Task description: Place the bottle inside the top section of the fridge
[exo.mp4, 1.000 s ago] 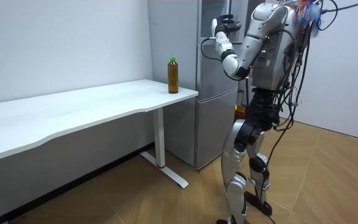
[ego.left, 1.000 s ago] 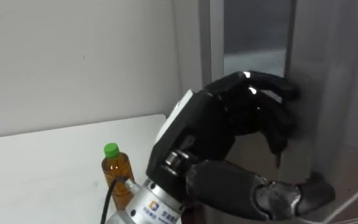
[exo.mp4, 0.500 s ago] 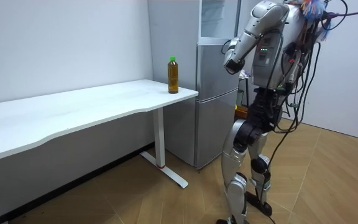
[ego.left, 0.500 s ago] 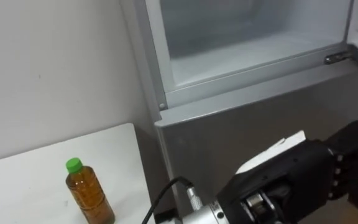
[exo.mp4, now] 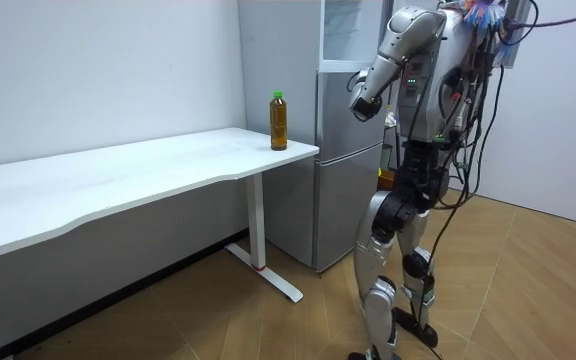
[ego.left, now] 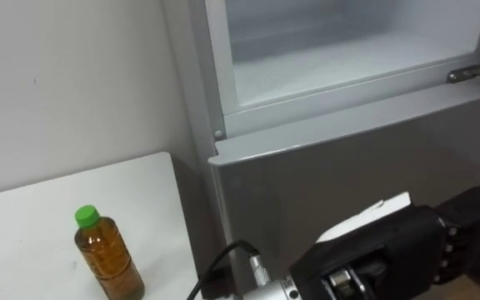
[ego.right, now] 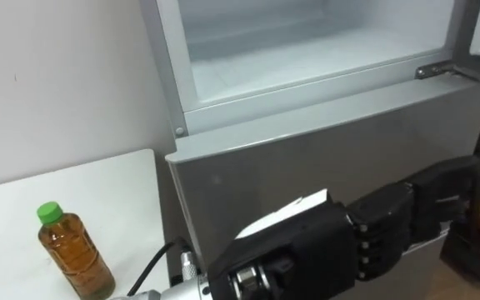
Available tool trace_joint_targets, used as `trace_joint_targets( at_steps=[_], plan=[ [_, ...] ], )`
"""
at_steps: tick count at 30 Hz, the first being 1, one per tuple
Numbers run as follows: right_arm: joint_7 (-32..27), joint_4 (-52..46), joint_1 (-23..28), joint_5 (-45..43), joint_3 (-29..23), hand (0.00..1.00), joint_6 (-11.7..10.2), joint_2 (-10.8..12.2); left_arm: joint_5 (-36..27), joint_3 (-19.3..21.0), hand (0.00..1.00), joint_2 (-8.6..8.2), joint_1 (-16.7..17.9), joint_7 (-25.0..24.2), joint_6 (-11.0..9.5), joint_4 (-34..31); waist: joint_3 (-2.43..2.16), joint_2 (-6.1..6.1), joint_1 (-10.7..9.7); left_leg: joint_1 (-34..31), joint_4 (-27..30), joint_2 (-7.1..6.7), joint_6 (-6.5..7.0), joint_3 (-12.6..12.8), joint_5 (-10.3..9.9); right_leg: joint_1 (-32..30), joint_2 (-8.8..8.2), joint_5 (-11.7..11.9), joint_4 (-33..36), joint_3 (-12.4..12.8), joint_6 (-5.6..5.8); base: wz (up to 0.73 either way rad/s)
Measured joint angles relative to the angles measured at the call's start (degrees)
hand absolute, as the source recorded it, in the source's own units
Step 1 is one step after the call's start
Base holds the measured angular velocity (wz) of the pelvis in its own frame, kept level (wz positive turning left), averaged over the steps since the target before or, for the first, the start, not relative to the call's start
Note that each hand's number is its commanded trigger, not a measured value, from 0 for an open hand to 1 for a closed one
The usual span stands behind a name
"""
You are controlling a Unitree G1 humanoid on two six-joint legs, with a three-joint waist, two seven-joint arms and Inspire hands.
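Left hand (ego.left: 390,250) sits lower right in the left eye view, in front of the fridge (ego.left: 323,183). Bottle (ego.left: 107,260) stands on the table (ego.left: 23,217), lower left. Right eye view: I read the fingers (ego.right: 390,225) as loosely bent, holding nothing. Room view: bottle is at the table's fridge end.

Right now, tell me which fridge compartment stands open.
The upper compartment is the open one: its pale inside is in plain sight. The lower compartment beneath it is shut behind a flat grey door.
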Motion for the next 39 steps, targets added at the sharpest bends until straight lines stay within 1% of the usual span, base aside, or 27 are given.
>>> trace_joint_targets(
  at_steps=[5, 10, 11, 12, 14, 19, 21, 22, 23, 24, 25, 26, 27, 28, 29, 30, 31, 32, 33, 34, 36, 37, 38, 39],
  plan=[
    [0.08, -1.09, 0.46, -0.33, -0.05, 0.00, 0.44, 0.31, 0.39, 0.01, 0.00, 0.07, 0.00, -0.02, 0.29, 1.13, 0.06, -0.02, 0.04, 0.20, 0.01, -0.02, 0.00, -0.01, 0.00, -0.03, -0.01, 0.01, 0.04, 0.00, -0.01, 0.00],
    [0.17, -1.46, 0.45, -1.08, -0.14, 0.00, 0.96, 0.34, 4.52, 0.01, 0.00, 0.21, 0.04, -0.22, 0.42, 1.12, 0.17, -0.20, 0.46, 0.29, 0.06, -0.07, 0.00, -0.09, 0.01, 0.05, -0.03, -0.04, -0.06, 0.11, 0.03, 0.00],
    [0.19, -1.37, 0.49, -0.99, -0.17, 0.00, 0.96, 0.37, 4.84, 0.05, 0.00, 0.29, 0.04, -0.27, 0.42, 1.11, 0.26, -0.32, 0.54, 0.50, 0.05, -0.09, 0.01, -0.11, 0.01, 0.30, -0.03, -0.05, -0.07, 0.10, 0.04, 0.00],
    [0.25, -1.36, 0.49, -0.95, -0.16, 0.00, 0.97, 0.44, 4.84, 0.11, 0.00, 0.40, 0.05, -0.44, 0.42, 1.11, 0.45, -0.60, 0.58, 0.94, -0.03, -0.12, 0.00, -0.13, 0.01, 0.80, -0.04, -0.09, -0.18, 0.08, 0.07, 0.00],
    [0.45, -1.42, 0.48, -0.81, -0.16, 0.00, 0.92, 0.53, 4.84, 0.14, 0.00, 0.73, 0.08, -1.02, 0.40, 0.97, 0.59, -0.87, 0.70, 1.11, -0.06, -0.12, -0.01, -0.15, 0.02, 0.96, -0.04, -0.21, -0.14, 0.02, 0.06, 0.00],
    [0.49, -1.17, 0.57, -0.66, -0.12, 0.00, 0.57, 0.90, 4.86, 0.83, 0.00, 1.60, 2.02, -2.11, 0.36, 0.88, 0.75, -1.16, 1.59, 0.99, -0.13, -0.12, -0.06, -0.18, 0.05, 0.82, -0.03, -0.24, -0.23, -0.12, 0.01, 0.00],
    [1.02, -0.89, 0.72, -0.67, -0.12, 0.00, -0.08, 1.15, 4.94, 1.00, 0.00, 1.61, 3.29, -2.88, -0.03, 0.88, 0.68, -1.44, 2.61, 1.09, -0.30, -0.16, -0.08, -0.30, 0.06, 0.80, -0.07, -0.25, -0.19, -0.19, 0.00, 0.00],
    [1.20, -0.83, 0.74, -0.69, -0.12, 0.00, -0.27, 1.21, 4.92, 1.16, 0.00, 1.63, 3.83, -3.05, -0.18, 0.88, 0.65, -1.56, 2.77, 1.14, -0.40, -0.17, -0.10, -0.32, 0.07, 0.82, -0.08, -0.25, -0.19, -0.24, 0.00, 0.04],
    [1.63, -0.51, 0.72, -0.70, -0.14, 0.00, -0.71, 1.36, 4.92, 1.68, 0.00, 1.85, 5.23, -3.55, -0.55, 0.88, 0.61, -1.88, 2.90, 1.23, -0.59, -0.20, -0.18, -0.71, 0.12, 0.98, -0.07, -0.24, -0.18, -0.51, -0.01, 0.09],
    [1.89, -0.31, 0.92, -0.70, -0.14, 0.00, -1.18, 1.53, 4.88, 2.08, 0.00, 2.43, 6.98, -3.93, -1.20, 0.87, 0.62, -2.34, 3.04, 1.49, -1.06, -0.25, -0.34, -1.08, 0.22, 1.27, -0.03, -0.24, -0.18, -0.88, -0.01, 0.12],
    [2.01, -0.27, 1.14, -0.68, -0.14, 0.00, -1.31, 1.59, 4.88, 2.16, 0.00, 2.77, 8.01, -4.01, -1.33, 0.83, 0.61, -2.58, 3.20, 1.54, -1.11, -0.24, -0.37, -1.15, 0.24, 1.58, -0.01, -0.24, -0.17, -1.19, -0.01, 0.14],
    [2.25, 0.06, 1.49, -0.71, -0.18, 0.00, -1.58, 1.61, 4.88, 2.27, 0.00, 3.46, 9.96, -4.07, -1.34, 0.41, 0.59, -3.01, 3.67, 1.60, -1.12, -0.22, -0.44, -1.34, 0.28, 1.82, 0.04, -0.24, -0.16, -1.48, -0.01, 0.13],
    [2.34, 0.63, 1.48, -0.69, -0.36, 0.00, -1.79, 1.63, 4.84, 2.61, 0.00, 4.14, 11.78, -4.25, -1.34, -0.25, 0.52, -3.14, 3.99, 1.52, -1.12, -0.22, -0.45, -1.55, 0.29, 1.84, 0.05, -0.24, -0.13, -1.64, -0.01, 0.11],
    [2.41, 0.82, 1.46, -0.73, -0.68, 0.00, -1.83, 1.67, 4.83, 2.98, 0.00, 4.29, 12.36, -4.53, -1.34, -0.35, 0.46, -3.09, 4.25, 1.48, -1.12, -0.23, -0.45, -1.67, 0.29, 1.87, 0.05, -0.24, -0.07, -1.70, -0.01, 0.07],
    [2.68, 0.90, 1.66, -0.75, -1.18, 0.00, -1.84, 1.79, 4.77, 4.13, 0.00, 4.53, 13.67, -5.35, -1.40, -0.35, 0.55, -3.59, 5.23, 1.56, -1.12, -0.24, -0.45, -1.72, 0.29, 1.91, 0.05, -0.24, 0.06, -1.72, -0.01, 0.00],
    [3.13, 0.88, 1.96, -0.75, -1.36, 0.00, -1.86, 1.94, 4.79, 5.32, 0.00, 5.00, 15.45, -5.65, -1.83, -0.18, 0.46, -3.93, 5.44, 1.83, -1.16, -0.23, -0.48, -1.74, 0.31, 2.19, 0.05, -0.24, 0.08, -1.78, -0.01, 0.00],
    [3.44, 0.88, 2.11, -0.75, -1.55, 0.00, -1.86, 1.99, 4.87, 5.94, 0.00, 5.19, 16.45, -5.69, -1.91, -0.15, 0.46, -4.10, 5.49, 2.07, -1.23, -0.24, -0.49, -1.82, 0.32, 2.46, 0.05, -0.24, 0.05, -1.83, -0.01, 0.05],
    [4.19, 0.79, 2.66, -0.73, -2.37, 0.00, -2.00, 2.03, 4.88, 7.00, 0.00, 5.46, 18.80, -5.69, -1.96, -0.14, 0.23, -4.39, 5.73, 2.18, -1.23, -0.24, -0.49, -1.91, 0.32, 2.70, 0.05, -0.24, 0.03, -2.01, -0.01, 0.06],
    [4.56, 0.93, 2.96, -0.64, -2.53, 0.00, -2.37, 2.02, 4.88, 7.75, 0.00, 5.84, 21.02, -5.69, -2.21, -0.10, 0.14, -4.51, 6.16, 2.38, -1.23, -0.24, -0.49, -1.94, 0.32, 2.88, 0.05, -0.24, 0.03, -2.05, -0.01, 0.00],
    [4.66, 0.92, 3.06, -0.64, -2.64, 0.00, -2.39, 2.02, 4.88, 8.06, 0.00, 6.13, 22.13, -5.69, -2.28, -0.10, 0.16, -4.71, 6.47, 2.49, -1.24, -0.24, -0.49, -1.92, 0.32, 2.97, 0.05, -0.24, 0.02, -2.08, -0.01, 0.00],
    [4.75, 0.96, 3.35, -0.71, -3.56, 0.00, -2.41, 2.11, 5.00, 9.01, 0.00, 7.29, 26.31, -5.82, -2.31, 0.67, 0.16, -4.89, 6.86, 2.54, -1.28, -0.24, -0.49, -2.15, 0.32, 3.21, 0.06, -0.24, 0.00, -2.72, -0.01, 0.04],
    [4.75, 0.96, 3.42, -0.66, -3.76, 0.00, -2.43, 2.12, 5.06, 9.26, 0.00, 7.49, 27.14, -5.93, -2.30, 1.14, 0.15, -4.90, 7.08, 2.53, -1.29, -0.24, -0.49, -2.20, 0.32, 3.22, 0.06, -0.24, 0.00, -2.72, -0.01, 0.07],
    [4.76, 0.68, 3.74, -0.71, -4.18, 0.00, -2.52, 2.15, 6.66, 9.92, 0.00, 7.79, 28.73, -6.25, -2.29, 1.70, 0.11, -4.96, 7.31, 2.49, -1.28, -0.24, -0.50, -2.42, 0.32, 3.15, 0.06, -0.24, -0.01, -3.00, -0.02, 0.05],
    [4.81, 0.00, 4.52, -0.74, -4.77, 0.00, -2.61, 2.16, 8.74, 10.92, 0.00, 7.88, 30.38, -6.76, -2.26, 1.75, 0.06, -4.94, 8.01, 2.46, -1.27, -0.23, -0.52, -2.54, 0.33, 3.09, 0.07, -0.24, 0.04, -3.09, -0.02, 0.03]
  ],
)
